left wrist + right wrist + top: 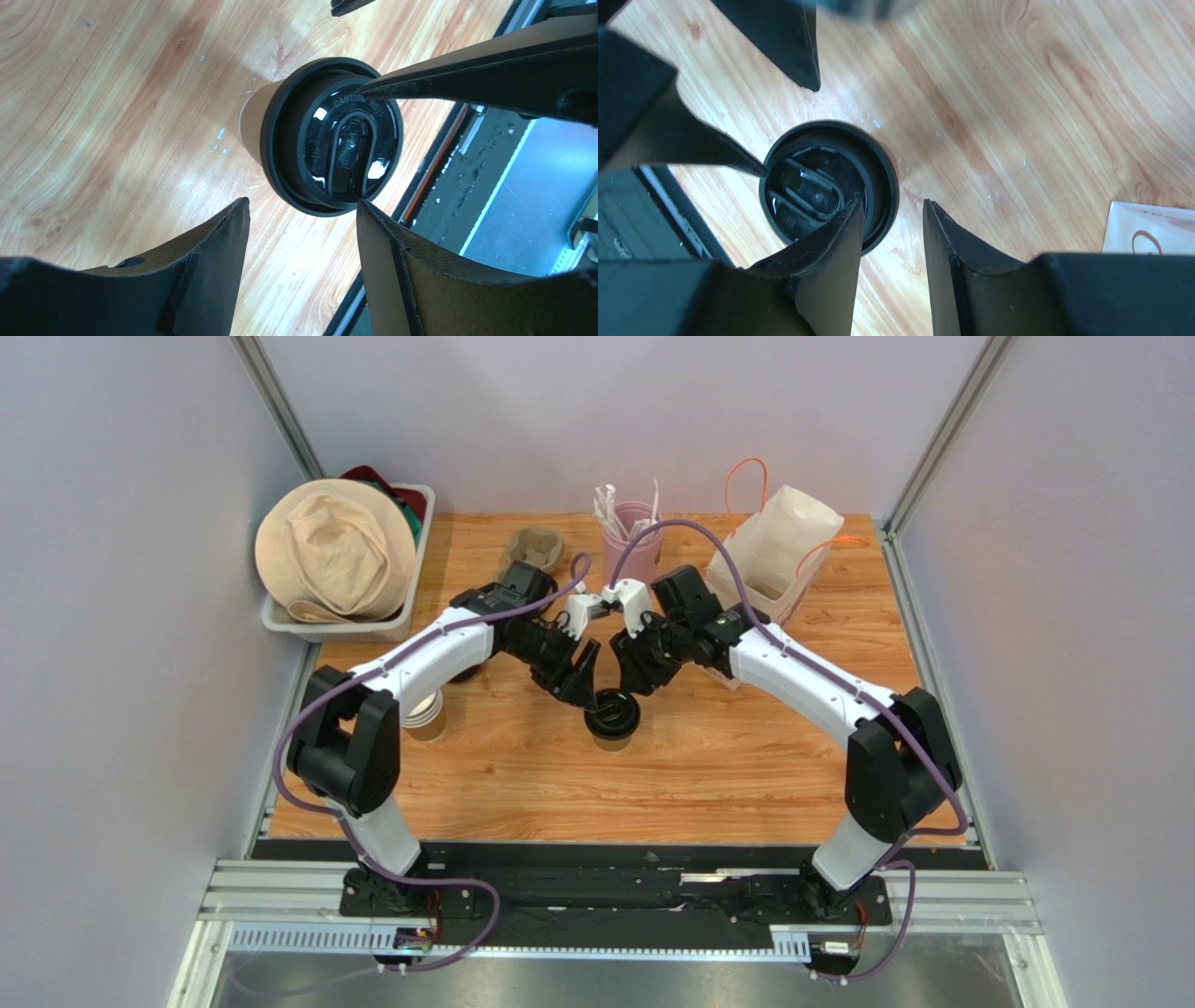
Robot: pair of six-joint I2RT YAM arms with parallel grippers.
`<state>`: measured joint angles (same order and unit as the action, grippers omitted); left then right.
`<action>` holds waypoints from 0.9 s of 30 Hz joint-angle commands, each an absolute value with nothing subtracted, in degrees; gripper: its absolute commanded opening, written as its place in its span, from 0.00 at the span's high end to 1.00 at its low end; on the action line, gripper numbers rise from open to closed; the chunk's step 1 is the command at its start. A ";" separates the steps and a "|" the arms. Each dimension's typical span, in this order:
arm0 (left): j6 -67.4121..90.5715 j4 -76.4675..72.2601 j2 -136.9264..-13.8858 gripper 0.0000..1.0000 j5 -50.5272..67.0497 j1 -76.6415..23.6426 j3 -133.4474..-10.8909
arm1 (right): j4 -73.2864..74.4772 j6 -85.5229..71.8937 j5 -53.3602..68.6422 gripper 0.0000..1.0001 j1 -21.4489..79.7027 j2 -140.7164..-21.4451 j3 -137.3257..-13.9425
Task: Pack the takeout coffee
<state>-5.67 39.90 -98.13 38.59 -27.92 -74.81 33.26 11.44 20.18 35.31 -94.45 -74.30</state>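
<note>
- The wooden table (786, 784) carries everything; both arms reach in from its near edge and meet over its middle.
- A grey bin (418, 525) with a beige hat (330, 553) on top sits at the far left corner.
- A white paper bag (779, 546) stands near the far right corner.
- A pink cup (631, 557) with white sticks is at the far edge, in the middle.
- The left gripper (302, 206) is partly open and holds nothing; its fingers are spread just beside the coffee.
- The right gripper (892, 204) is partly open, with the lid's edge and bare wood between its fingers. It grips nothing, and one fingertip lies on the lid.
- A stack of paper cups (425, 711) stands near the left edge.
- The takeout coffee (613, 717) stands upright about in the middle of the table, between the two grippers.
- Its black lid (330, 136) sits on the rim.
</note>
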 commanded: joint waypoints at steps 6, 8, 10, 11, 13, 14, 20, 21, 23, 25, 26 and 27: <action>-5.63 37.27 -94.05 0.33 39.90 -24.36 -79.37 | 36.83 16.17 20.92 0.58 37.35 -86.49 -70.40; -3.79 36.65 -93.78 0.33 40.16 -21.03 -79.45 | 36.56 16.17 18.73 0.58 38.93 -86.22 -70.92; -1.86 36.04 -92.73 0.33 40.69 -18.82 -79.19 | 35.95 15.82 16.10 0.58 40.94 -86.74 -71.54; -1.24 35.17 -92.20 0.32 40.95 -16.89 -78.41 | 35.77 15.82 15.65 0.58 41.65 -87.01 -71.80; -0.97 34.28 -89.75 0.32 41.13 -15.56 -77.70 | 34.90 15.56 12.59 0.58 44.19 -88.23 -72.68; -0.97 34.10 -88.95 0.31 40.96 -14.51 -77.00 | 34.89 15.38 11.79 0.57 44.99 -88.85 -73.03; -0.26 34.19 -83.41 0.27 40.43 -10.38 -76.11 | 33.49 12.66 8.53 0.52 47.81 -93.42 -75.41; -0.35 34.45 -82.97 0.27 40.34 -9.68 -76.29 | 33.40 12.40 8.61 0.52 48.16 -94.12 -75.76; -0.35 34.98 -81.92 0.26 40.61 -7.22 -76.72 | 33.75 11.69 8.88 0.50 48.43 -94.66 -76.90; -0.26 35.16 -80.78 0.26 40.87 -5.63 -76.73 | 34.27 11.34 8.18 0.50 49.04 -95.27 -78.13; -0.35 34.90 -80.25 0.26 40.78 -4.32 -76.21 | 34.63 11.16 8.26 0.50 49.22 -95.53 -78.48; -0.18 34.63 -79.03 0.26 40.52 -3.78 -75.68 | 34.72 10.90 8.09 0.50 49.39 -95.71 -78.66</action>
<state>-1.02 35.48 -82.37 40.23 -7.11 -76.01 36.12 12.86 9.91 48.51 -95.37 -74.87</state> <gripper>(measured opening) 0.739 0.496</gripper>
